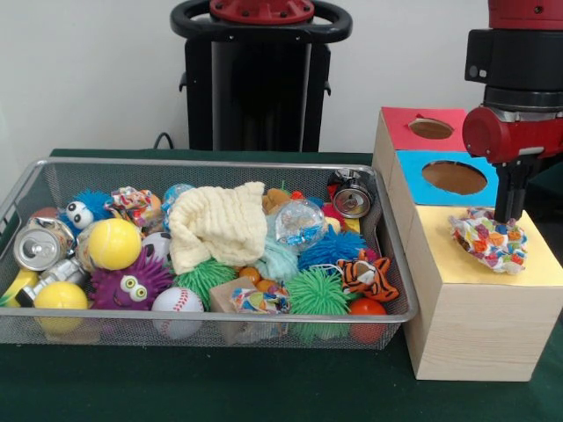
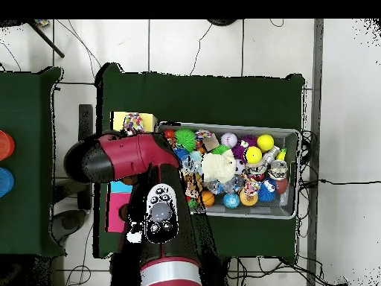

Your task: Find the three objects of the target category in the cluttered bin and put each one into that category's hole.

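Note:
The wire mesh bin (image 1: 211, 163) holds mixed toys; in the overhead view it (image 2: 292, 134) lies right of the arm. One speckled, crumpled wrapper (image 1: 489, 239) lies on the yellow top (image 1: 538, 265) of the wooden box, also seen from overhead (image 2: 133, 121). My gripper (image 1: 508, 211) hangs straight down onto that wrapper's upper right side, touching it. The arm hides the gripper from overhead. A second wrapper (image 1: 132, 204) sits at the bin's back left. A third (image 1: 259, 299) lies at the front middle beside a green spiky ball.
The wooden box (image 1: 475, 334) stands right of the bin, with a hole in its red top (image 1: 431, 128) and in its blue top (image 1: 454, 178). A cream waffle cloth (image 1: 217, 224), a clear crinkly ball (image 1: 299, 221), cans and balls fill the bin.

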You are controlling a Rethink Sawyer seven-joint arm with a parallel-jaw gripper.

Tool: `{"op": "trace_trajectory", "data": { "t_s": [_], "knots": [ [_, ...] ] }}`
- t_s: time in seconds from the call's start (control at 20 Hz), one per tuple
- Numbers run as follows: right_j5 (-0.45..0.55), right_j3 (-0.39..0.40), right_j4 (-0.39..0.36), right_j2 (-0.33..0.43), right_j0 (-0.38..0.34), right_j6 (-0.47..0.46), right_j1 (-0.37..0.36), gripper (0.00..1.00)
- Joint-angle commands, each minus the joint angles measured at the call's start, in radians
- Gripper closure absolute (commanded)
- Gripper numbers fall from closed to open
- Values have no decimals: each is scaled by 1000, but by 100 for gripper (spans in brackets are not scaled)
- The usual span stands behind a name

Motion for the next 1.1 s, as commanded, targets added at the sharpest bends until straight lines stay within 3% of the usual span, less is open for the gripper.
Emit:
{"op": "trace_trajectory", "data": {
  "t_s": [0.05, 1.1],
  "knots": [
    [4, -5, -11, 12, -10, 127, 54, 100],
    [23, -35, -16, 14, -16, 106, 72, 100]
  ]
}}
